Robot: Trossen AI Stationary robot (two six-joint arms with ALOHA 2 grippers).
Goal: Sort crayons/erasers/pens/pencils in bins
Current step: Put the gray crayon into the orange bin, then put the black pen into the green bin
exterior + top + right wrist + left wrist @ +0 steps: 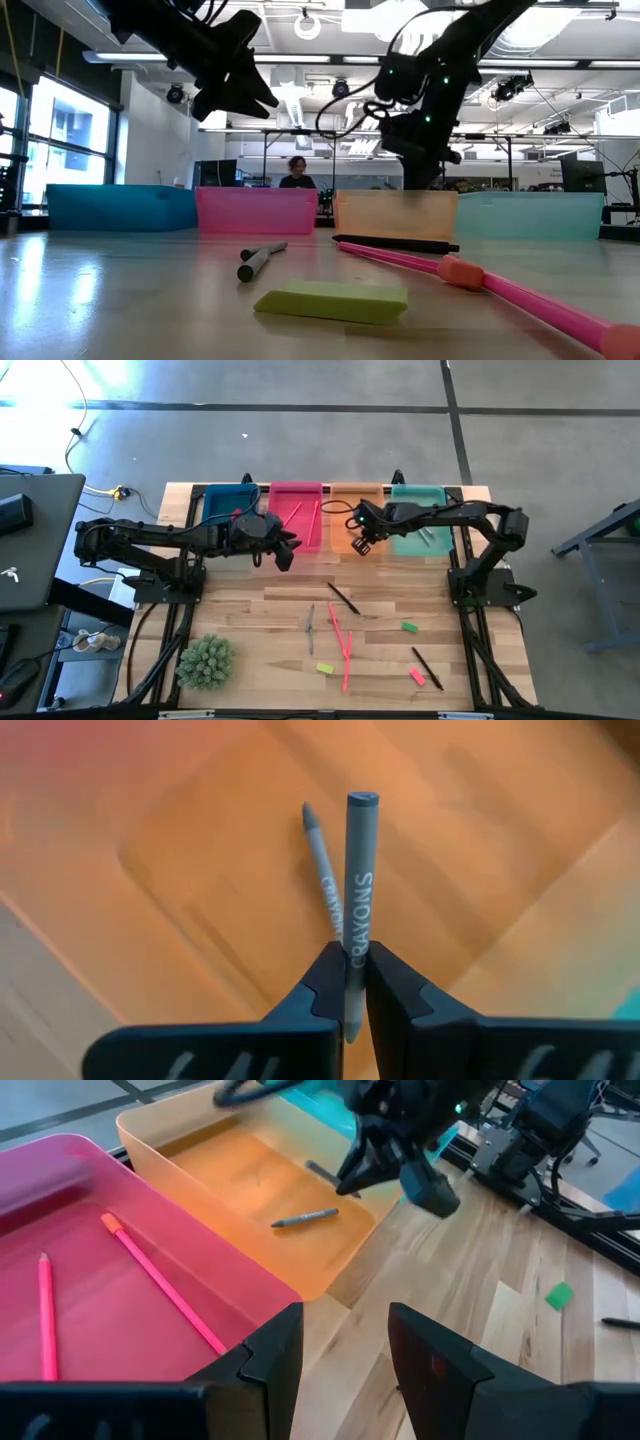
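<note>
Crayon (pixel 359 870): light, stiff, waxy, snappable; right fingers (pixel 347 982) pinched its lower end above orange bin (pixel 343 520); left fingers (pixel 345 1360) parted, empty.

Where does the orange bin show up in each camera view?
High view: orange bin, third from the left in the back row, under the right pincer.
Low view: centre-right, behind the black pen.
Left wrist view: upper middle, one crayon inside.
Right wrist view: fills the background.
Shared landmark: the pink bin beside it.
</note>
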